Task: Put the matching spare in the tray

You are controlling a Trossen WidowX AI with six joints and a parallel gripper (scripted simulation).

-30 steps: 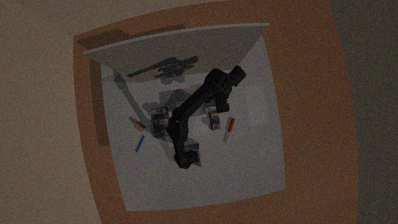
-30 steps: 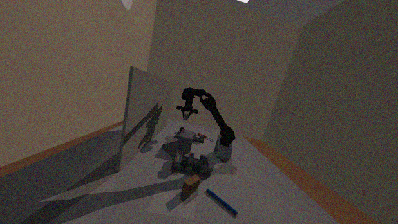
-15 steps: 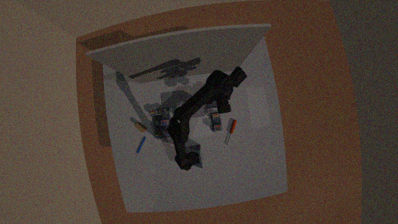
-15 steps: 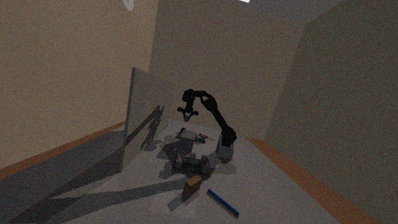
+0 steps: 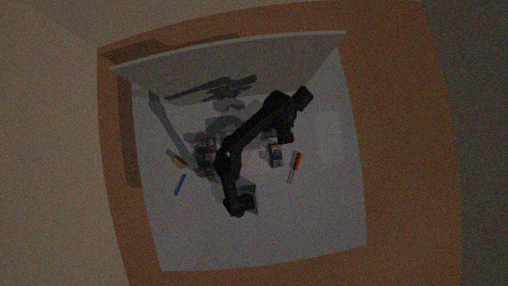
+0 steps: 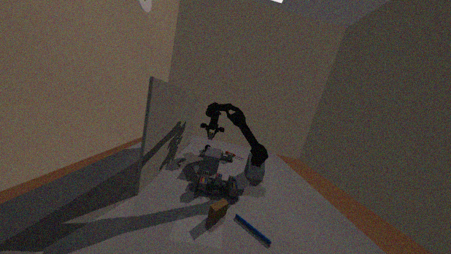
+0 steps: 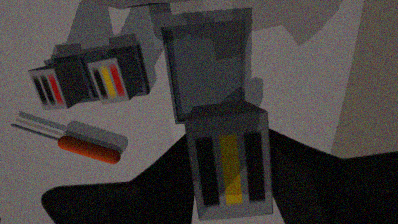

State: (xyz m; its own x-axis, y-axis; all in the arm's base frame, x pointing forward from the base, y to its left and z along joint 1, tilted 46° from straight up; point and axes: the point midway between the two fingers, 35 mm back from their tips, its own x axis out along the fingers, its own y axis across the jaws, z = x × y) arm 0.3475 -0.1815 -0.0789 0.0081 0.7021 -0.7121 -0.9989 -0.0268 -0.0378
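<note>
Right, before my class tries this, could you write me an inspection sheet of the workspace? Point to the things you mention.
Surface: pale tabletop (image 5: 308, 230) (image 6: 310, 222) (image 7: 300, 105), crossed by shadows.
Job's things: part coded black-yellow-black (image 7: 257, 170) is held; open grey tray (image 7: 195, 75) lies beyond it; two other coded parts (image 5: 275, 155) (image 7: 90, 77) stand side by side. Mounted unit's code: cannot tell.
Clutter: orange-handled tool (image 5: 297, 162) (image 7: 90, 150), blue stick (image 5: 180, 185) (image 6: 252, 229), yellowish block (image 5: 179, 162) (image 6: 217, 213).
Grippers: gripper (image 5: 285, 137) (image 6: 211, 136) (image 7: 222, 133) shut on the held part, raised.
Cables: nothing seen.
Surroundings: upright panel (image 5: 230, 57) (image 6: 160, 124), plain walls, dim light.
</note>
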